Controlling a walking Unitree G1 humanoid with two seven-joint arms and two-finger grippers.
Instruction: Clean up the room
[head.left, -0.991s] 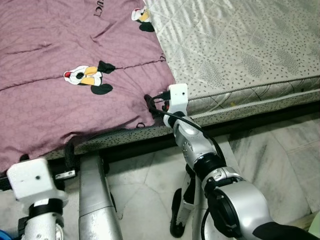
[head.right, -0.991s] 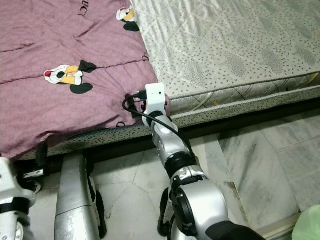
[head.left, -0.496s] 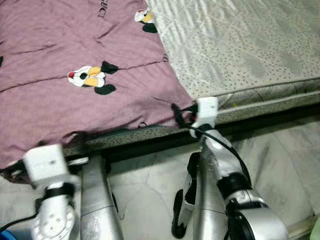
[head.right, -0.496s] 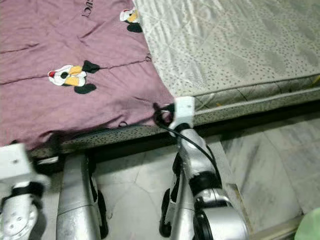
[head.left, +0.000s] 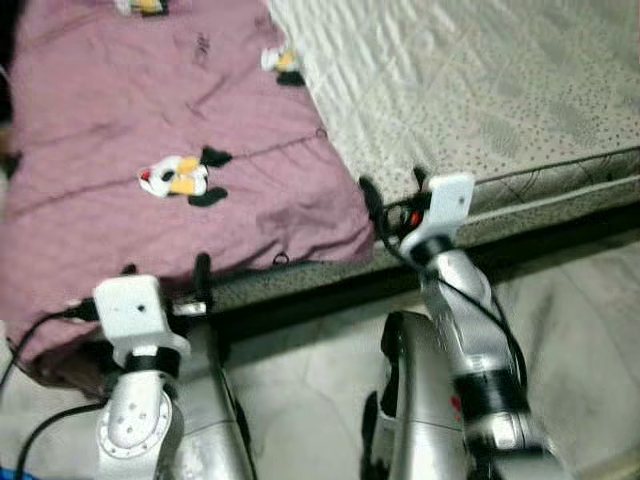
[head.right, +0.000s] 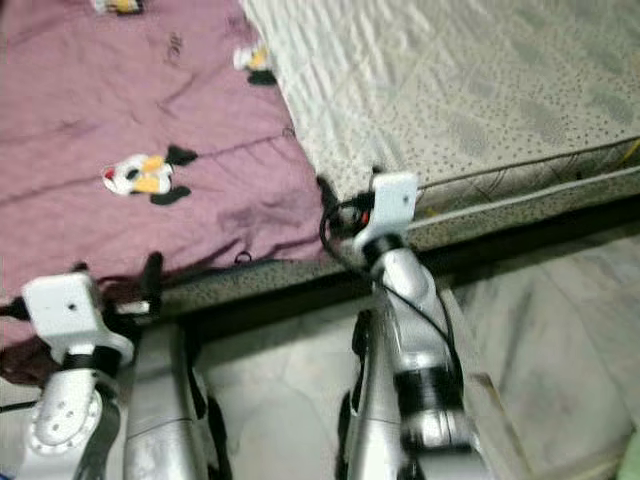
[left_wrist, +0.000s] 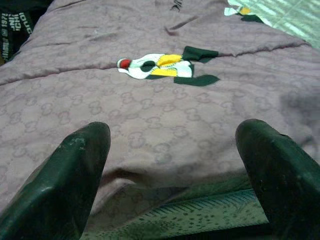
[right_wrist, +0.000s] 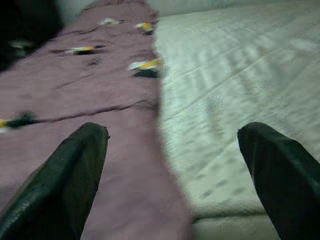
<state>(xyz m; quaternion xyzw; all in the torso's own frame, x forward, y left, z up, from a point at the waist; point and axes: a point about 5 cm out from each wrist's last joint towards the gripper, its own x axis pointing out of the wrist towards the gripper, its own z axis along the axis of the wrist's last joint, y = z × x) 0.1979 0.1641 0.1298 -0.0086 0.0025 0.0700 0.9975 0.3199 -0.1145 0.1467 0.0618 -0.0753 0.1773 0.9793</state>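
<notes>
A purple blanket (head.left: 150, 120) with cartoon prints covers the left part of the bed and hangs over its near edge. To its right lies the bare grey-green mattress (head.left: 480, 90). My left gripper (head.left: 165, 275) is open just in front of the blanket's hanging edge; in the left wrist view, the blanket (left_wrist: 150, 120) lies beyond the left gripper (left_wrist: 172, 165). My right gripper (head.left: 393, 190) is open at the blanket's right corner, where it meets the mattress. In the right wrist view, the right gripper (right_wrist: 172, 160) straddles the line between blanket (right_wrist: 75, 100) and mattress (right_wrist: 240, 90).
A dark bed frame (head.left: 300, 295) runs under the mattress, above the pale marble floor (head.left: 580, 300). A black cloth with lettering (left_wrist: 20, 25) lies at the blanket's far left. Black cables hang from both wrists.
The right arm has risen toward the bed edge. The right gripper moved right to the blanket's corner, and the left gripper came to the hanging edge. The camera has shifted.
</notes>
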